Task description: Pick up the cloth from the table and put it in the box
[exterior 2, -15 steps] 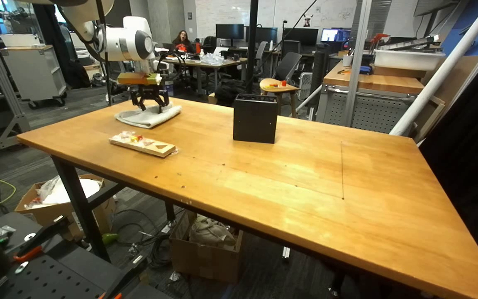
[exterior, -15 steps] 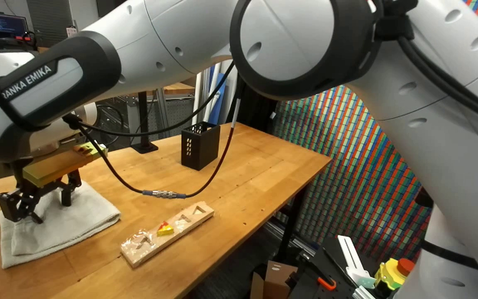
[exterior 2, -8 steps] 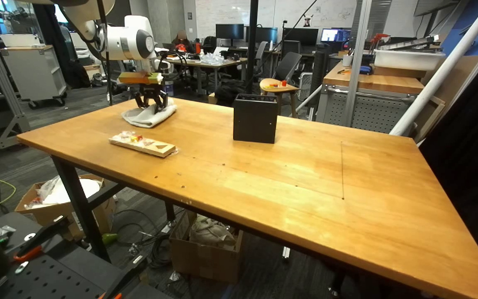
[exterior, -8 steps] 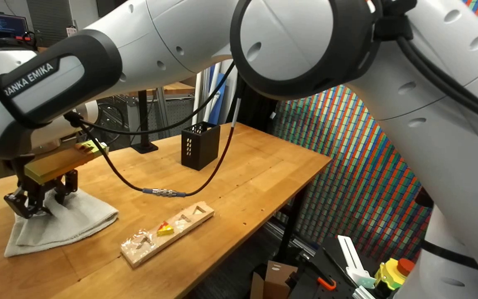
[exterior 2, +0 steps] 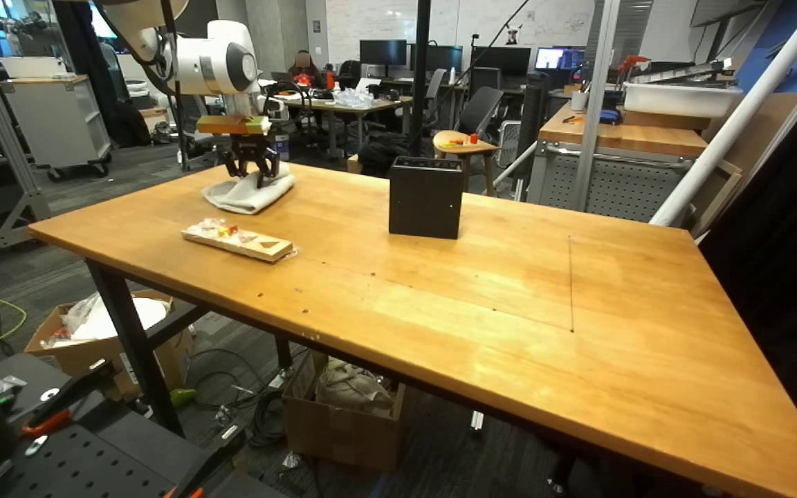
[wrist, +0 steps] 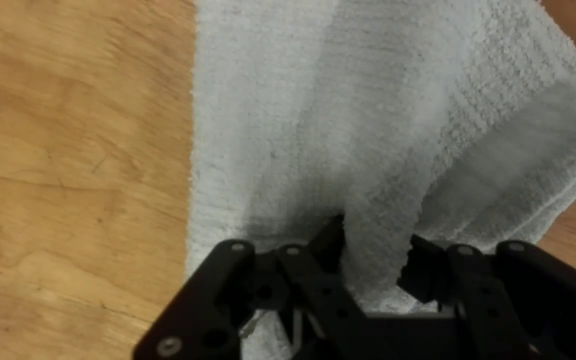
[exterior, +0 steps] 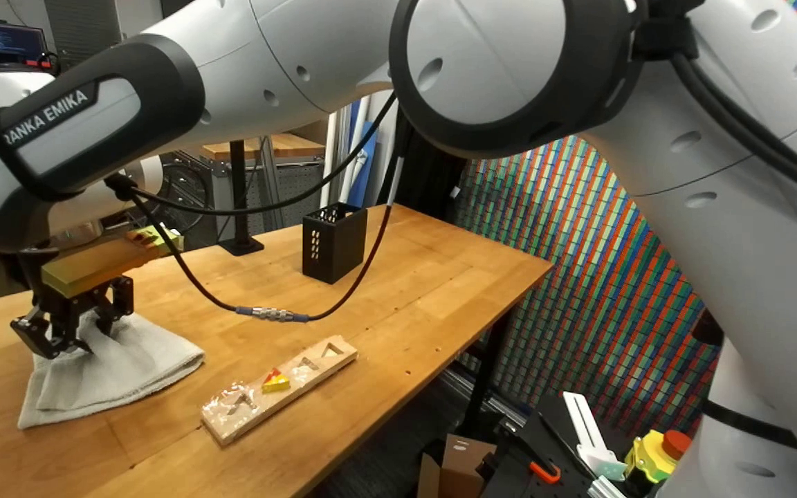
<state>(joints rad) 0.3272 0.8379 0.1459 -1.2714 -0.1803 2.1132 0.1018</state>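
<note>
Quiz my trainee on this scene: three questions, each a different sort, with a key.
1. True or false: the box and part of the cloth rest on the table.
2. Besides yellow, what colour is the piece on the board?
3. Choose: the jaws pinch A) the board, B) the box, C) the cloth.

Key: 1. True. 2. Red. 3. C; its fold shows between the jaws in the wrist view.

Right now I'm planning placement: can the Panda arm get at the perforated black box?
Probably yes: the perforated black box looks open-topped, and nothing visibly stands between it and the hand.
</note>
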